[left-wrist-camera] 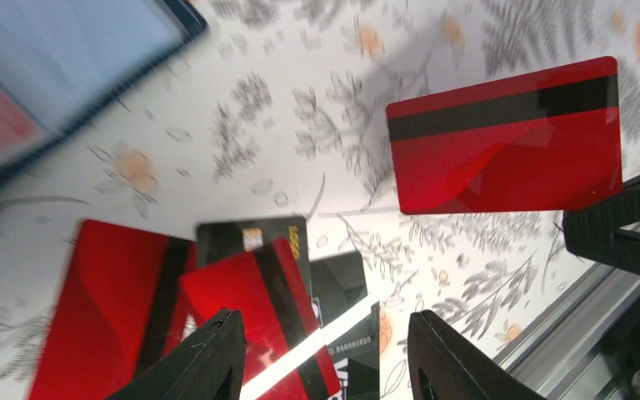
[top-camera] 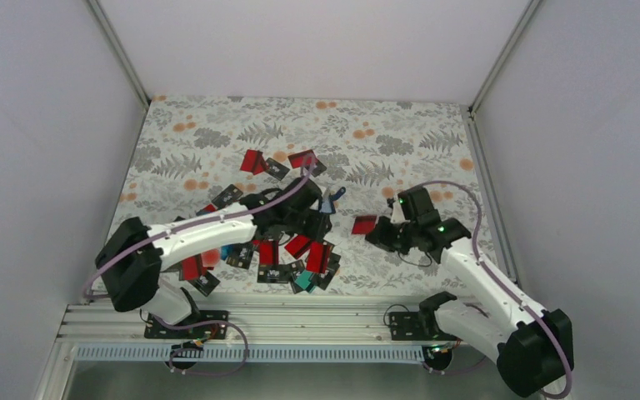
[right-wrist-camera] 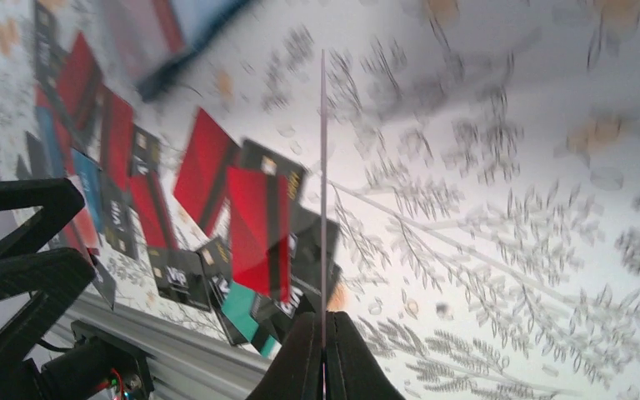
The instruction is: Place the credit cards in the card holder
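Several credit cards (top-camera: 293,257), mostly red with some black and teal, lie scattered below my left arm. More of them (left-wrist-camera: 250,300) overlap under my left gripper (left-wrist-camera: 325,333), which is open with nothing between its fingers. The dark blue card holder (top-camera: 330,201) shows just beyond that gripper, partly hidden by it. It is a blurred open case (left-wrist-camera: 58,75) at the left wrist view's top left. My right gripper (top-camera: 381,230) is shut on one red card (top-camera: 364,224), held off the table. That card (right-wrist-camera: 322,192) is edge-on in the right wrist view and broadside (left-wrist-camera: 508,142) in the left.
A few red and black cards (top-camera: 277,169) lie farther back on the floral tablecloth (top-camera: 400,142). White walls close the table on three sides. An aluminium rail (top-camera: 300,321) carrying both arm bases runs along the near edge.
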